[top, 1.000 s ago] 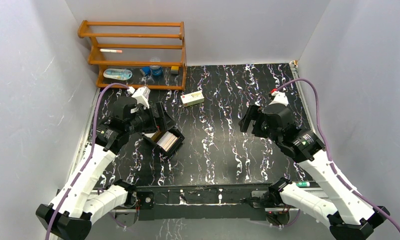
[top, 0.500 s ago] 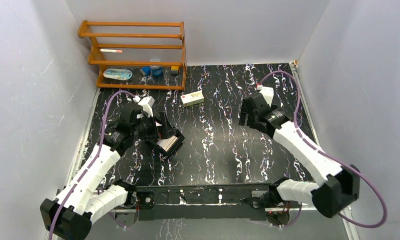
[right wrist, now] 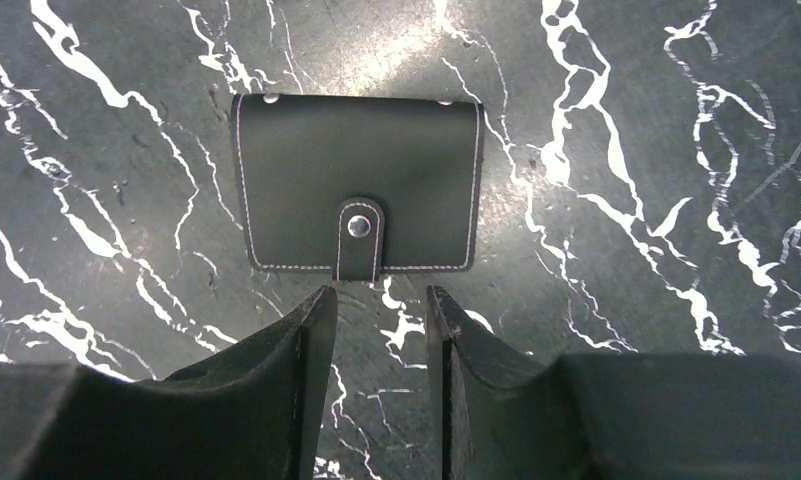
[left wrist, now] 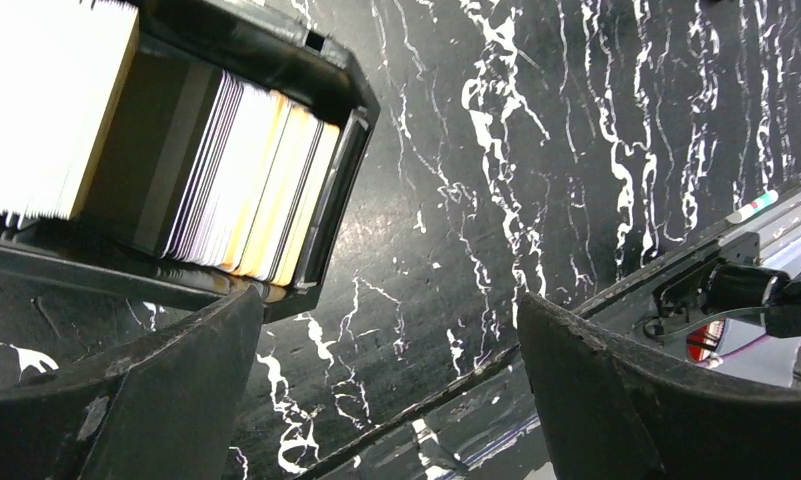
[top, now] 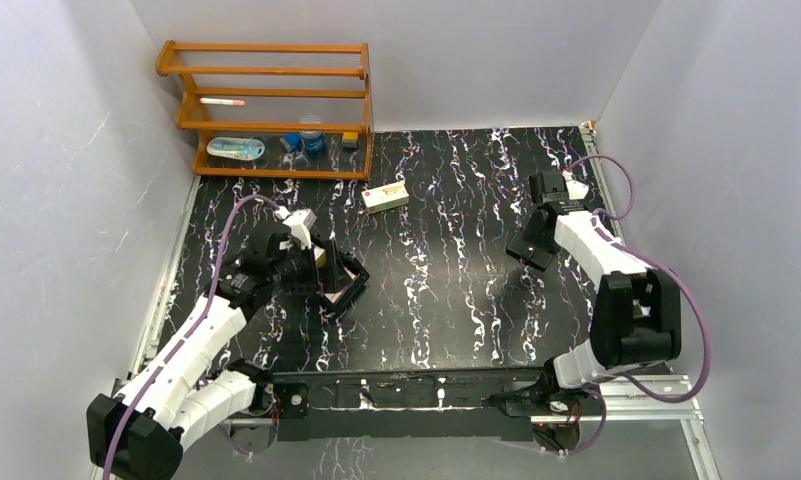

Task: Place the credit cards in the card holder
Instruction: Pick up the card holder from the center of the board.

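Observation:
The credit cards point(left wrist: 238, 178) stand on edge as a white, pink and yellow stack inside an open black hinged box point(top: 344, 287) left of centre. My left gripper point(left wrist: 388, 300) hangs wide open just beside that box, nothing between its fingers. The card holder point(right wrist: 356, 183), a flat black wallet with white stitching, lies shut on the table with its snap tab point(right wrist: 359, 232) pointing at my right gripper point(right wrist: 379, 295). That gripper is open with a narrow gap, its tips just short of the tab and holding nothing. In the top view my right gripper point(top: 529, 248) covers the card holder.
A wooden rack point(top: 266, 110) with small items stands at the back left. A cream carton point(top: 386, 197) lies in front of it. A second white block point(left wrist: 46, 100) sits in the box's other half. White walls close in both sides; the table's front rail point(left wrist: 676, 280) is near.
My right arm swung out to the right and lowered its gripper over the card holder, jaws narrowing a lot. My left gripper moved down, closer over the black box.

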